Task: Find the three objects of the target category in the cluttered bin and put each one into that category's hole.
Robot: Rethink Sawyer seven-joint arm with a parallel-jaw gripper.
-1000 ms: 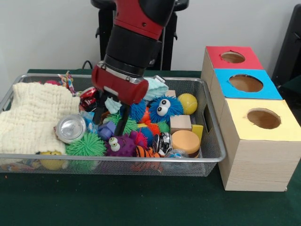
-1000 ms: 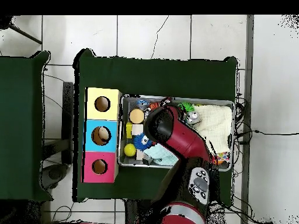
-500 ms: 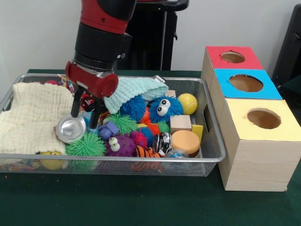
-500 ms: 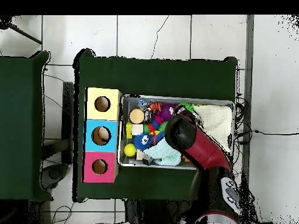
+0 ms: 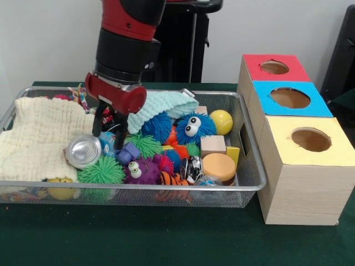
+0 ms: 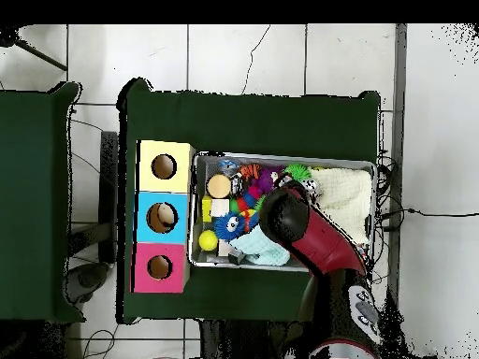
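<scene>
Two fingers of hand (image 5: pixel 109 132) were spread just beside silver can (image 5: pixel 83 151); best lower straight, w/o snagging cream cloth (image 5: pixel 41 134).

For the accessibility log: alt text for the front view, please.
The gripper, fingers apart, hangs over a silver can in a wire bin crammed with fuzzy toys, blocks and a cream cloth. Beside the bin stands a wooden box with red, blue and yellow holed tops.
</scene>
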